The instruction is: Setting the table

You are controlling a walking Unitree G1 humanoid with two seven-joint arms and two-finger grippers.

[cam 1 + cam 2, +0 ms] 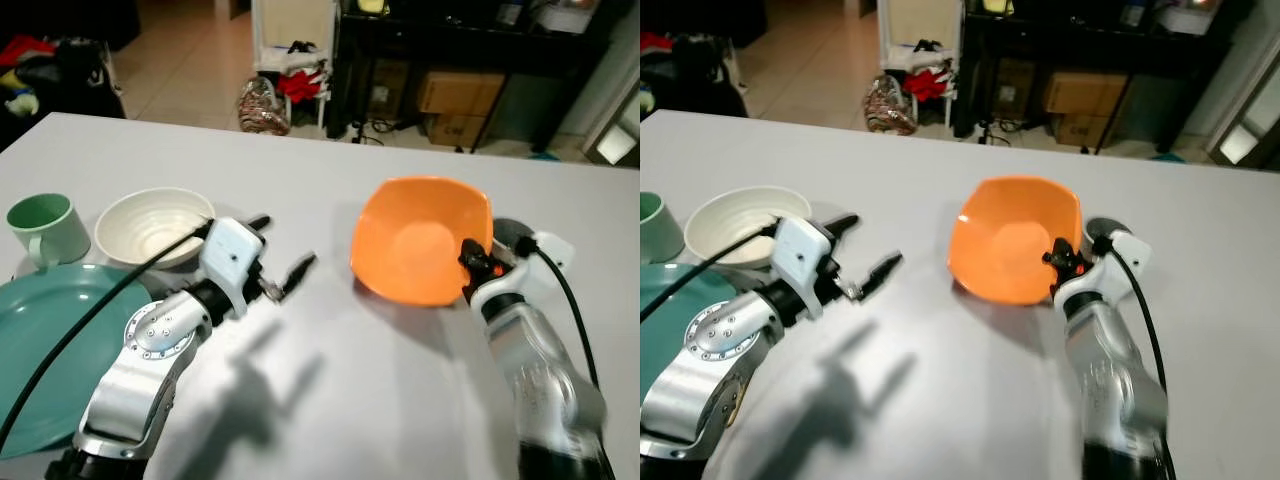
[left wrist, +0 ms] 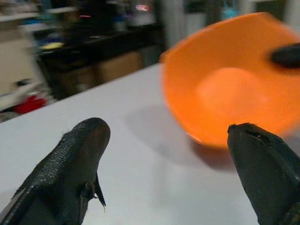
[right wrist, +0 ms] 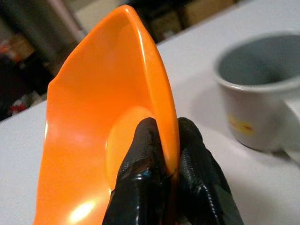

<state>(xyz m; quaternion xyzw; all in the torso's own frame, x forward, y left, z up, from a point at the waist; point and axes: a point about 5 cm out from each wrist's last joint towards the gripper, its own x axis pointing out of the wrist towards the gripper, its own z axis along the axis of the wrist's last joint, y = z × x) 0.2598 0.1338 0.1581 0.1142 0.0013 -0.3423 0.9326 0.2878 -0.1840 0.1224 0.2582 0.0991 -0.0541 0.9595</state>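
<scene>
Right pincer clamped on orange bowl rim, bowl tilted above worktop; grey mug just beside it. Left pincer fingers apart, holding nothing, white bowl near.

Count on the desk:
- Bowls, two: orange bowl, centre right; white bowl, left.
- Mugs, two: green mug, far left; grey mug.
- Plates, one: teal plate, lower left.

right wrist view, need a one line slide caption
Right gripper pinches the tilted orange bowl by its rim, grey mug beside.
</scene>
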